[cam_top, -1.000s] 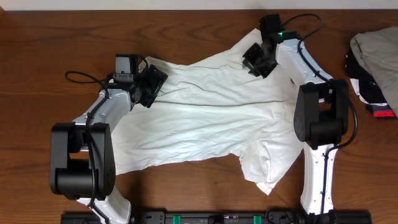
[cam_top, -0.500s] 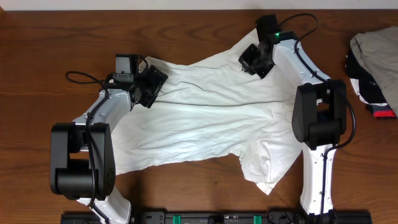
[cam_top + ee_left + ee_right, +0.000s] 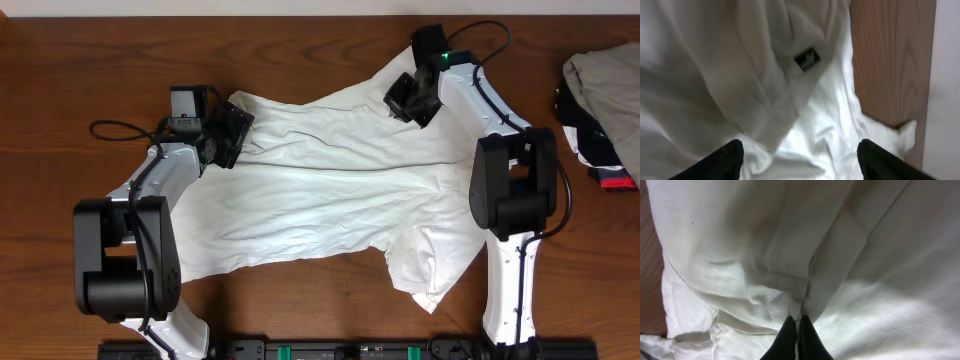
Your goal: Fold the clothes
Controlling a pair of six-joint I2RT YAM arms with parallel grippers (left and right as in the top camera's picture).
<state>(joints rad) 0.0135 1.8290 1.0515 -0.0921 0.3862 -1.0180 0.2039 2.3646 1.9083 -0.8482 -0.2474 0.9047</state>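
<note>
Moved: left pincer has slid toward the counter's left edge along the shirt's upper left corner; right pincer has edged slightly left and gone from part-open to closed; cloth lies about the same.
Left pincer: open wide, fingers either side of bunched fabric, gripping nothing yet.
Right pincer: closed, tips meeting on a thin ridge of shirt fabric; looks like a pinch on the cloth.
T-shirt place: T-shirt is spread flat on the counter between the two arms, skewed, one sleeve trailing beside the right arm's base.
T-shirt look: white, short-sleeved, creased all over, long, nearly level wrinkle across the middle; no print showing from above; small dark label on a folded band in the left wrist view.
Handling: light, thin and limp, probably; will sag and bunch, no stiffness to hold a fold line; a shallow pinch could slip off or catch only one layer.
Where to hold: hems, shoulder seams or corners, both pincers well apart to keep the edge taut.
Other: heap of garments at far right, well apart, not part of this.
</note>
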